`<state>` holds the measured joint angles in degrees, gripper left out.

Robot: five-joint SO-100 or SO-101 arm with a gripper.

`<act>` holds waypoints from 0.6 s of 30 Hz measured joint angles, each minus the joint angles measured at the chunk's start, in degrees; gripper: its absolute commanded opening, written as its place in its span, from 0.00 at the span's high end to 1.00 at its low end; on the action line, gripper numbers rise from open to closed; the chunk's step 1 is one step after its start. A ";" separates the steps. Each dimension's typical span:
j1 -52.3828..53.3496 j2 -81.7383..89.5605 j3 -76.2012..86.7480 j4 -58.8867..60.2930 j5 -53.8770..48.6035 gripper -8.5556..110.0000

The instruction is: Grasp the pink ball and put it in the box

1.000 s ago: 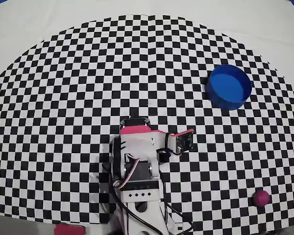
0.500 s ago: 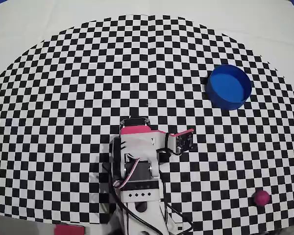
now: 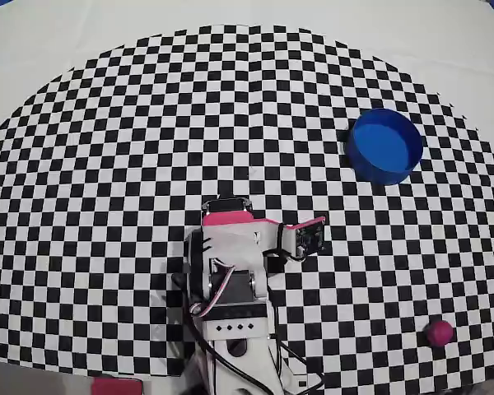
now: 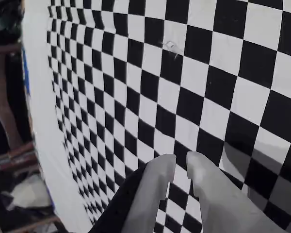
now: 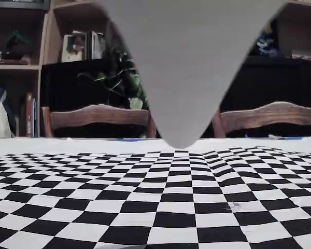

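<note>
We see nothing of the task done yet; our jaws are nearly closed with only a thin gap, holding nothing, folded back near the arm's base above the checkered tabletop. The pink ball lies at the overhead view's lower right, well apart; farther off, the box stands empty; reach, grasp, carry and drop all remain.

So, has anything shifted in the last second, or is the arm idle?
Nothing has visibly changed. In the overhead view the arm stays folded near its base, the gripper holds nothing, the pink ball sits on the checkered mat at lower right, and the blue box is empty at upper right.
</note>
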<state>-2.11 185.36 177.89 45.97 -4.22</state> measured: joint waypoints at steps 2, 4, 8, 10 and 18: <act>0.00 0.00 0.00 0.00 0.00 0.93; 0.00 0.00 0.00 0.00 0.00 0.93; 0.00 0.00 0.00 0.00 0.00 0.93; 0.00 0.00 0.00 0.00 0.00 0.93; 0.00 0.00 0.00 -2.11 0.00 0.89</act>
<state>-2.11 185.36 177.89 43.86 -4.22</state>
